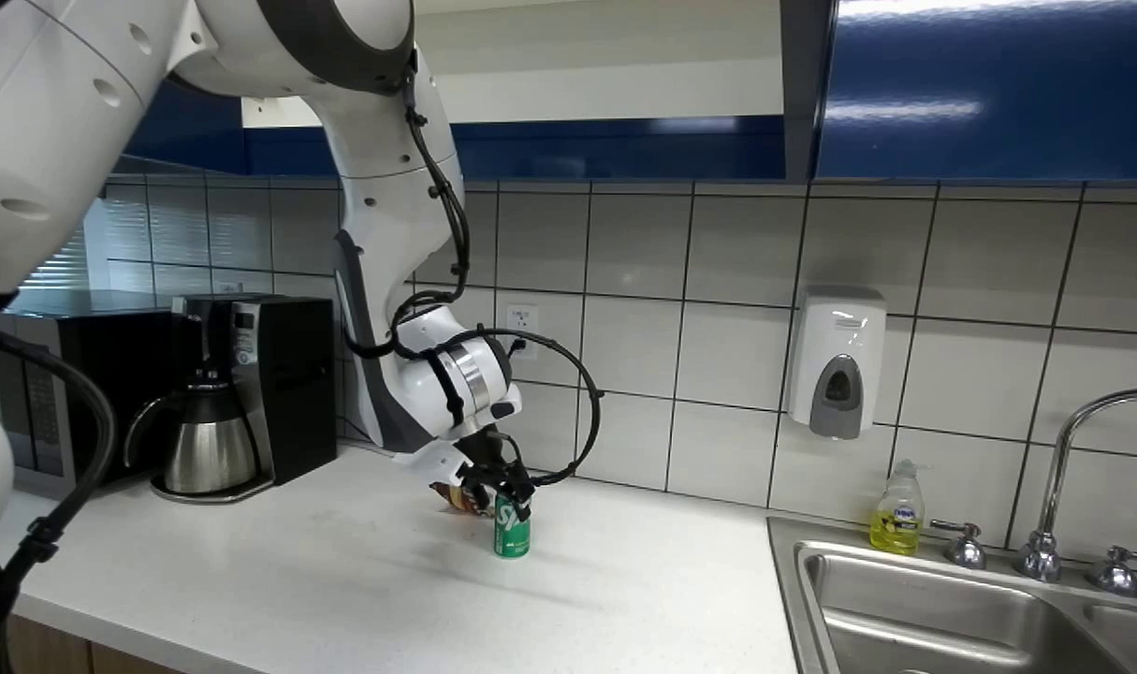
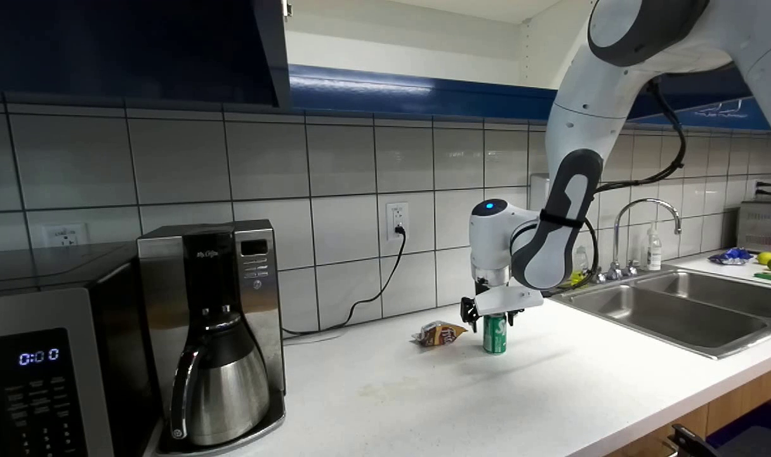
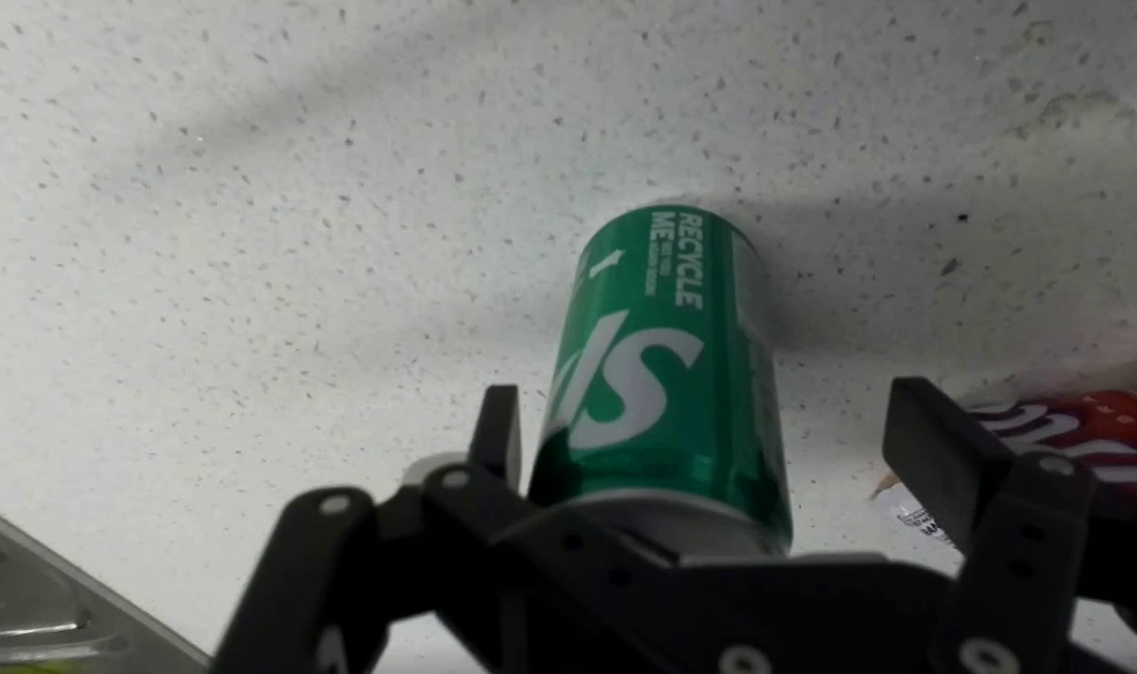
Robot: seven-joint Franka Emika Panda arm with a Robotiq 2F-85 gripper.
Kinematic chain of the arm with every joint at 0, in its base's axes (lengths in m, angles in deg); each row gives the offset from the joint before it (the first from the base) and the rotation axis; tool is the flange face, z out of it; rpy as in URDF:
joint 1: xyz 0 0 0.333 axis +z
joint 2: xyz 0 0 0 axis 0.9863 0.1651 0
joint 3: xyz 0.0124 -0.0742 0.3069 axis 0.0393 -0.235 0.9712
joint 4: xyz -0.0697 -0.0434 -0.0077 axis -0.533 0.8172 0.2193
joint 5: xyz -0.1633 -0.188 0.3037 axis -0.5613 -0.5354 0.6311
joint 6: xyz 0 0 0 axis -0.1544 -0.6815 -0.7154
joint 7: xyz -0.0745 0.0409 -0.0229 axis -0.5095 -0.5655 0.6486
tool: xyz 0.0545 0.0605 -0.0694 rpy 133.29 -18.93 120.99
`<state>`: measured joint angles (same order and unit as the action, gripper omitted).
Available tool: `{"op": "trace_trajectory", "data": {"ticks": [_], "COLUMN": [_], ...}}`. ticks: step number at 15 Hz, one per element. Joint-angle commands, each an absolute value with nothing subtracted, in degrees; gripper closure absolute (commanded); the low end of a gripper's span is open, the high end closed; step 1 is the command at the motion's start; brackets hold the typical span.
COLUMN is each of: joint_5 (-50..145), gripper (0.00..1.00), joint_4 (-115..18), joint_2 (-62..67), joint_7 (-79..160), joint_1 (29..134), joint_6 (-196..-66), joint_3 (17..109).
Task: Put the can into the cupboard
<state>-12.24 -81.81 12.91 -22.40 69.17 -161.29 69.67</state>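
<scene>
The green can stands upright on the counter, also in an exterior view and the wrist view. My gripper points down over the can, also in an exterior view. In the wrist view my gripper is open, with one finger on each side of the can. The gap is narrow at the left finger and wide at the right finger. The can's top is partly hidden by the gripper. The cupboard is above, its white interior open, also in an exterior view.
A brown-orange wrapper lies beside the can, near the right finger in the wrist view. A coffee maker and microwave stand along the counter. A sink is on the opposite side. Blue cupboard doors flank the open section.
</scene>
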Motion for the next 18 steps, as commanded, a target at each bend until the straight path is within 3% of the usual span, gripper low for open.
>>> {"op": "trace_trajectory", "data": {"ticks": [1, 6, 7, 8, 12, 18], "joint_5": [-14.53, -14.34, -14.38, -14.28, -14.39, -11.84], "gripper": [0.0, 0.0, 0.09, 0.28, 0.59, 0.61], "joint_4": [-79.75, -79.1, -79.02, -78.96, -78.84, -80.64], "joint_2": [14.09, 14.54, 14.6, 14.67, 14.66, 12.67], "joint_7": [-25.58, -26.18, -26.18, -26.05, -26.09, -23.97], "joint_1": [70.82, 71.55, 71.59, 71.6, 71.93, 71.5], "joint_6": [-161.92, -162.1, -162.2, -162.28, -162.79, -162.32], "joint_3": [68.2, 67.28, 67.21, 67.18, 66.72, 68.27]}}
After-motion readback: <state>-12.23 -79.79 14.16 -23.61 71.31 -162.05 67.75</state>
